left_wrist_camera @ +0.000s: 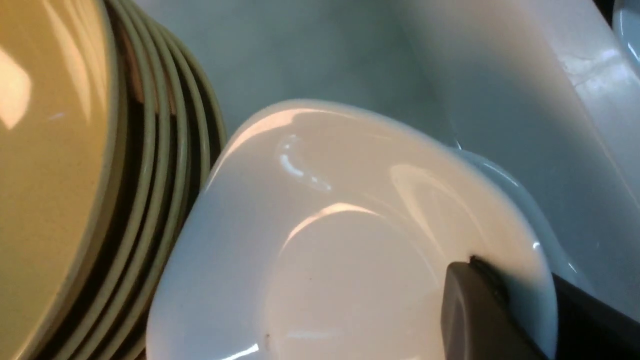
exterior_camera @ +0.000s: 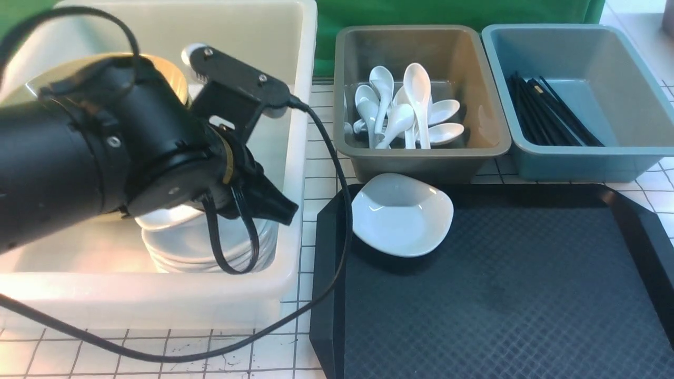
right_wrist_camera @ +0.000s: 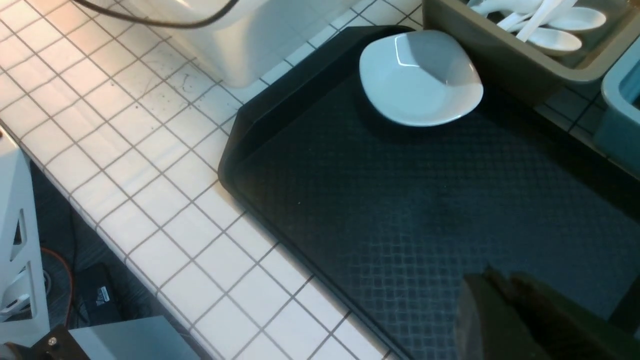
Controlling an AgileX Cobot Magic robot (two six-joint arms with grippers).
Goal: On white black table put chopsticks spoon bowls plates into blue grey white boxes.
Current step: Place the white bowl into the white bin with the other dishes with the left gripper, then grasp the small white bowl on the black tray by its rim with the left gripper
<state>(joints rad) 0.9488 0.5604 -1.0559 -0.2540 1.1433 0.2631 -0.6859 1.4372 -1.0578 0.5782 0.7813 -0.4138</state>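
Reaching inside the large white plastic tub, your left gripper was clamped on the rim of a small glossy white dish atop the stack there (right claw: cannot tell). Opening off-centre could have let it slide off.

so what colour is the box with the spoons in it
The box with the spoons is dark grey, clearest in the front view.

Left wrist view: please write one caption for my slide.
Left gripper grips the rim of a white plate inside the white tub, beside stacked olive bowls.
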